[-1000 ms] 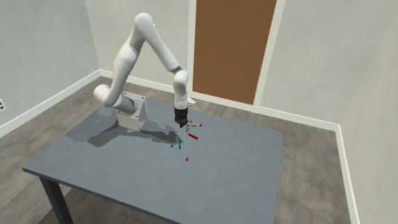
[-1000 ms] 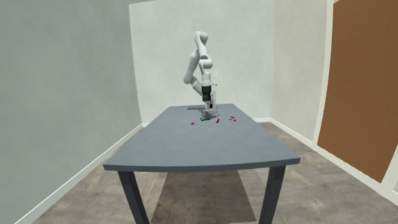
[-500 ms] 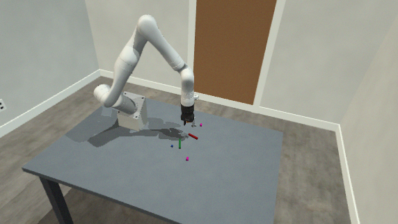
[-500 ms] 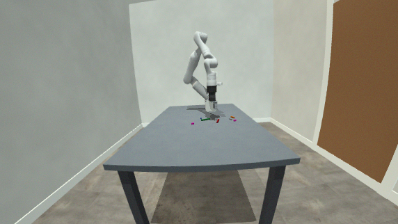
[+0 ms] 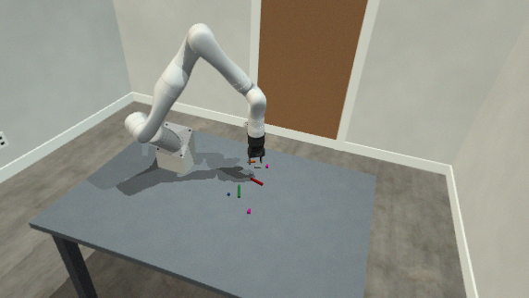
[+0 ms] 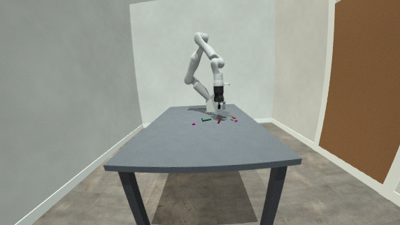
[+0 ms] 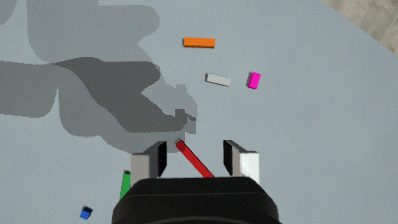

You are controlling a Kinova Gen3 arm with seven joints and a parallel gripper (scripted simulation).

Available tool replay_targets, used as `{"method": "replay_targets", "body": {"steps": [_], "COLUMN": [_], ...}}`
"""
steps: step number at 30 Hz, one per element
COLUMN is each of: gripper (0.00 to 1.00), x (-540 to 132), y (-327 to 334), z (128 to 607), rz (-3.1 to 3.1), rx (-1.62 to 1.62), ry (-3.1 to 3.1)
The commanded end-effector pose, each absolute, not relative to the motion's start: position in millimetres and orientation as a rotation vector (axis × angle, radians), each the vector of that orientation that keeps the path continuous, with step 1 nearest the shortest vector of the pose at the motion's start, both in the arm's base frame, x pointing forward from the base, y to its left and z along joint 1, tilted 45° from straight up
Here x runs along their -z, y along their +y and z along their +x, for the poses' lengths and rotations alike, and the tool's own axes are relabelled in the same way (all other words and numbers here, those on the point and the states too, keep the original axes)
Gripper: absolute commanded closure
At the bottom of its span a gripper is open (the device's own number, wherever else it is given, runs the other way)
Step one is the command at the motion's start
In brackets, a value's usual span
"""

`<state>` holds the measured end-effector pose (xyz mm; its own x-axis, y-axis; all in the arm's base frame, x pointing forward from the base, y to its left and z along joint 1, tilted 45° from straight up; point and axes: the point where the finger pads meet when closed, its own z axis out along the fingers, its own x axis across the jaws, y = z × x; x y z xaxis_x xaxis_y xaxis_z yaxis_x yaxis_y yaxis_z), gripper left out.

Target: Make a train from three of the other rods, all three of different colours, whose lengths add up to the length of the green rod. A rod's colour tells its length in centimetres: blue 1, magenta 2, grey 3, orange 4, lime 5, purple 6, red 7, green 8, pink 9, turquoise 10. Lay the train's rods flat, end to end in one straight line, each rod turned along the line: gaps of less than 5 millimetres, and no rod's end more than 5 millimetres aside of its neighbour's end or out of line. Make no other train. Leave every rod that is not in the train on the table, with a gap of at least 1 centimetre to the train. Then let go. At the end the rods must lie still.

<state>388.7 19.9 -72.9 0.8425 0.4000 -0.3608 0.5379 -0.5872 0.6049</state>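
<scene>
While the fingers gape, the red rod (image 7: pixel 194 159) lies beneath.

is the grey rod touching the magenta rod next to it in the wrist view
No, the grey rod and the magenta rod lie apart, with a strip of bare table showing between them.

Seven rods lie on the grey table (image 5: pixel 324 241), in six colours; one green rod (image 5: pixel 239 191) near the middle of the cluster; one red rod (image 5: pixel 257 181) just right of it; one orange rod (image 7: pixel 199 42) at the far side; one grey rod (image 7: pixel 218 79) beside the orange; one blue rod (image 5: pixel 228 194) left of the green; two magenta rods, one (image 5: pixel 267 166) at the far right, the other (image 5: pixel 249 211) nearest of all.
</scene>
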Motion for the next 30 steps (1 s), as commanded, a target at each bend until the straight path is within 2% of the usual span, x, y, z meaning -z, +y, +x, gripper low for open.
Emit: {"method": "replay_targets", "body": {"steps": [1,30], "gripper": [0.00,0.00], "x": [80,127], "y": [23,52], "z": [391,385], "rz": [2.258,1.827], "rx": [0.275,0.678], "ry": [0.764,1.683]}}
